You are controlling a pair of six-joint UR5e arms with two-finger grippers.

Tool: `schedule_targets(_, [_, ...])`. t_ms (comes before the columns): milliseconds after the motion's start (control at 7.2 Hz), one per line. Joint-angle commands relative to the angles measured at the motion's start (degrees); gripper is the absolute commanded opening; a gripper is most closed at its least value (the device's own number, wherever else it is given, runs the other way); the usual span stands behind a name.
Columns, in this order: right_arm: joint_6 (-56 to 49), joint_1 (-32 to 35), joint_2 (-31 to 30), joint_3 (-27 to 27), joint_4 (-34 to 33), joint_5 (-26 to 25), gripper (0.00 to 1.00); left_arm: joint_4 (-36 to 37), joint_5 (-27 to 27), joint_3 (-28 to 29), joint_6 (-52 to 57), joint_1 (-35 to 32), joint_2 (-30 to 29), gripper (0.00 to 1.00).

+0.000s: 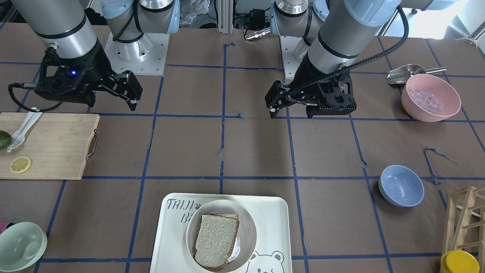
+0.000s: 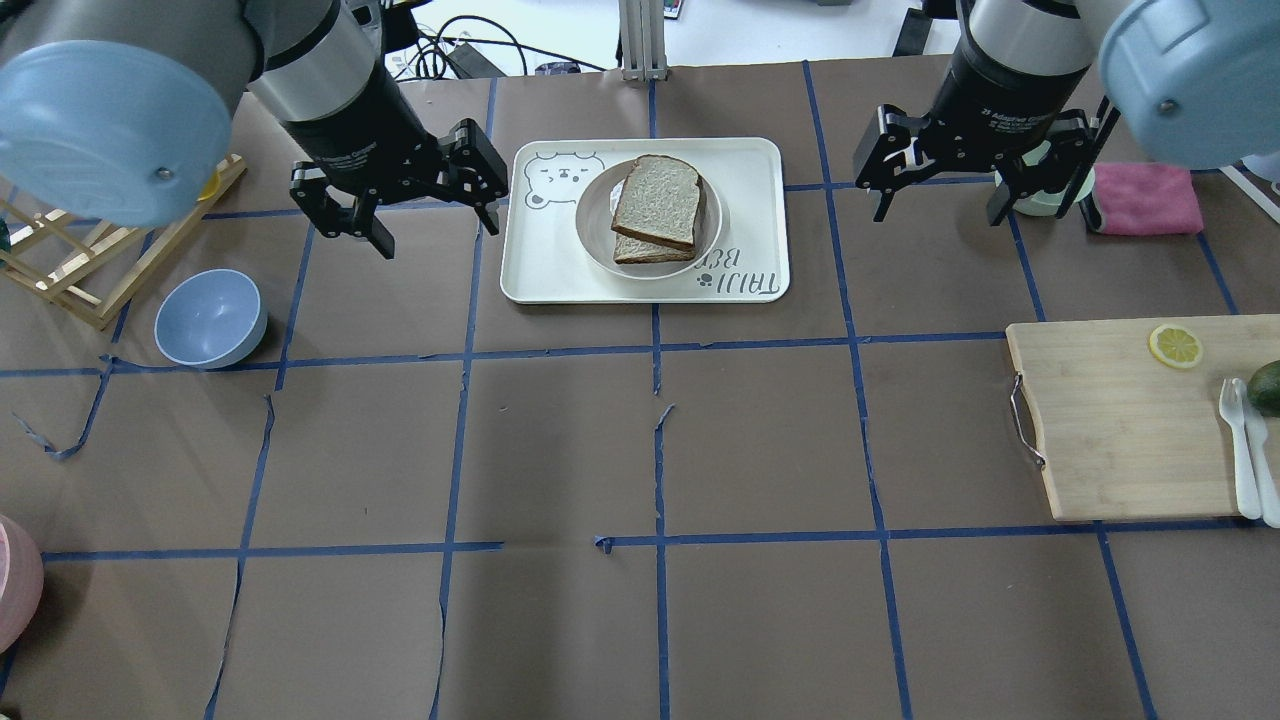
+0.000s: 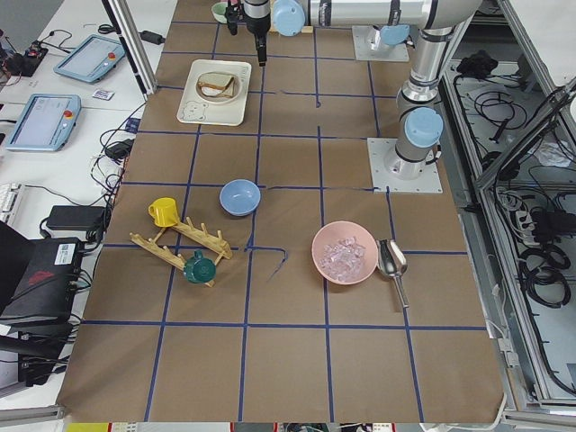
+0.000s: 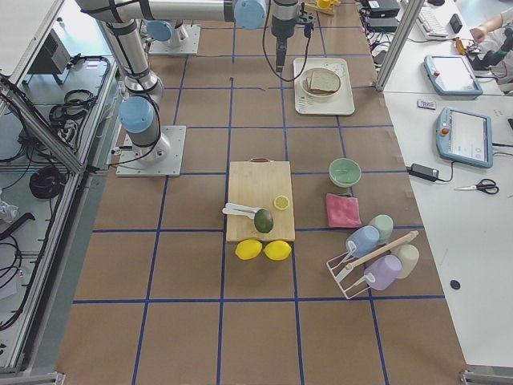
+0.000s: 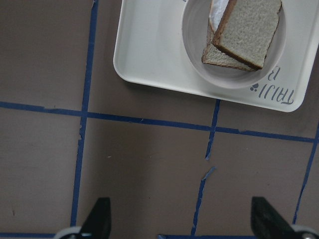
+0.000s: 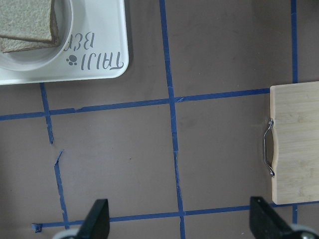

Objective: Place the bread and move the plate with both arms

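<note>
The bread lies on top of a second slice, with a bit of egg white showing under it, inside the round cream plate. The plate stands on the white "TAIJI BEAR" tray. My left gripper is open and empty, raised just left of the tray. My right gripper is open and empty, raised right of the tray. The left wrist view shows bread, plate and tray ahead of the open gripper. The right wrist view shows the tray corner beyond its open gripper.
A wooden cutting board with a lemon slice, white utensils and an avocado lies at the right. A blue bowl and a wooden rack are at the left. A pink cloth lies far right. A pink bowl stands near the left arm's base.
</note>
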Motion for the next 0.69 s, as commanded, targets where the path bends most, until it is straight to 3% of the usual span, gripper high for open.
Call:
schedule_targets(0, [-0.6,0.0,-0.1,0.1,0.2,0.0,1.00,-1.1,4.3,0.3,5.4,0.4,2.0,1.00])
schedule_targets(556, [0.0,0.0,-0.1,0.5,0.4,0.0,1.00,-0.3,4.8,-0.6,8.1,0.5,3.3,1.00])
